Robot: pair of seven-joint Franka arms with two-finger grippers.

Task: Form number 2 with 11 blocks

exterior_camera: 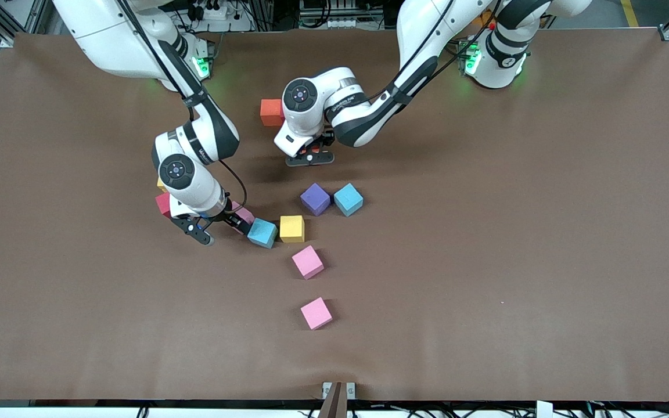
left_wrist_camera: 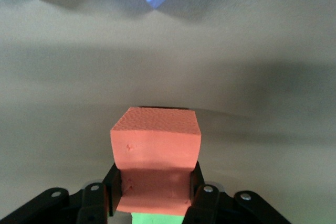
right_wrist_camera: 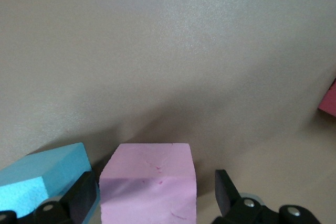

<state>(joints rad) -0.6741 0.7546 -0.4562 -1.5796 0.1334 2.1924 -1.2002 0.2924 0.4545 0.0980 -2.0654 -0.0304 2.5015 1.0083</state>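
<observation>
Between my left gripper's (left_wrist_camera: 152,195) closed fingers sits a salmon-red matte foam cube (left_wrist_camera: 156,153), held on two flat side faces, over the brown desk (exterior_camera: 485,261) beside an orange foam cube (exterior_camera: 271,112). I judge it light, soft and a little squashy, so gentle pressure is enough. My right gripper (right_wrist_camera: 152,195) is low, fingers wide open around a mauve-pink foam cube (right_wrist_camera: 148,187), touching a light blue foam cube (right_wrist_camera: 44,174). No digit is formed yet.

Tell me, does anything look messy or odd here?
Yes: the blocks lie scattered and twisted, forming no digit. The purple block, blue block and two bright pink cubes sit at mismatched angles on the table.
</observation>
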